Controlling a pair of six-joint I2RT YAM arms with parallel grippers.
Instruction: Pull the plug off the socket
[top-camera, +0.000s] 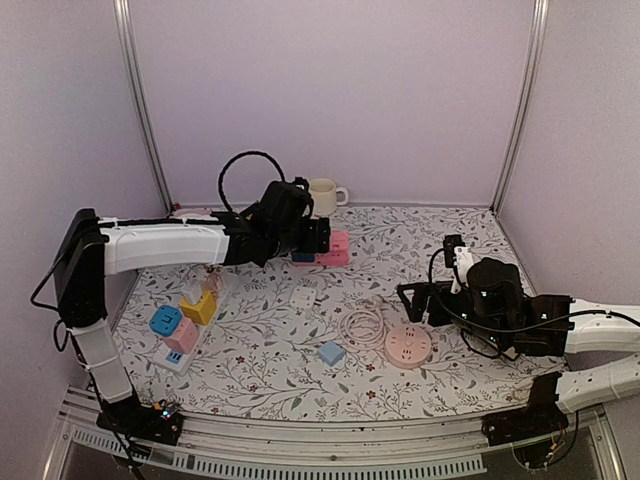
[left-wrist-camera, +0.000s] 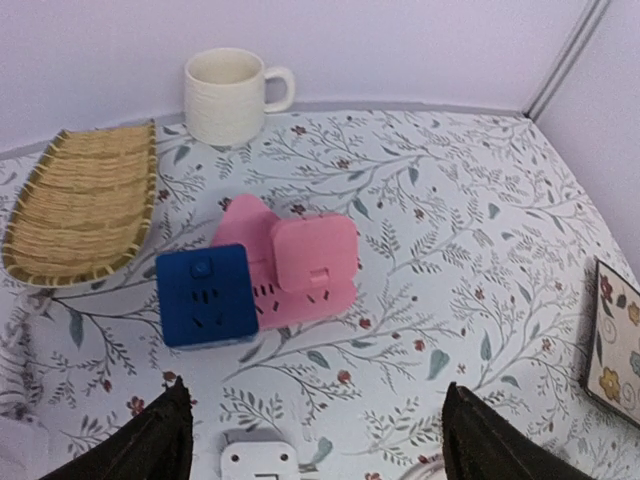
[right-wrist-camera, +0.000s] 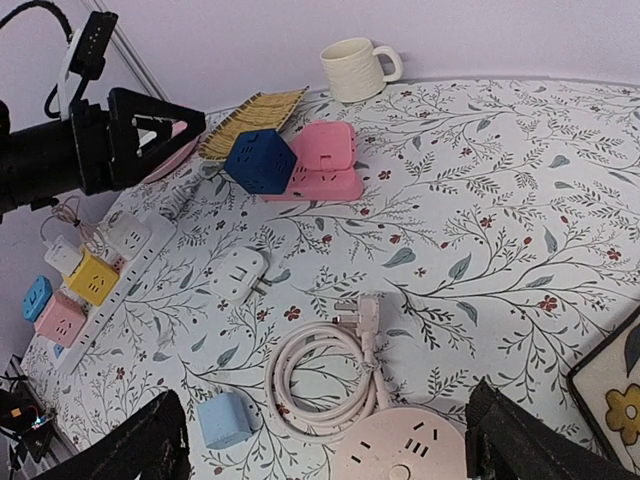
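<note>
Spread and empty, the left pincer (left-wrist-camera: 317, 395) hangs near the blue plug (left-wrist-camera: 207, 297), which sits ahead and left of its midline, pushed into the pink socket (left-wrist-camera: 312, 265) on the bench (left-wrist-camera: 480, 230); the right pincer (right-wrist-camera: 325, 392), also spread, is well apart.

No text, label, brand or number is legible on anything here.
</note>
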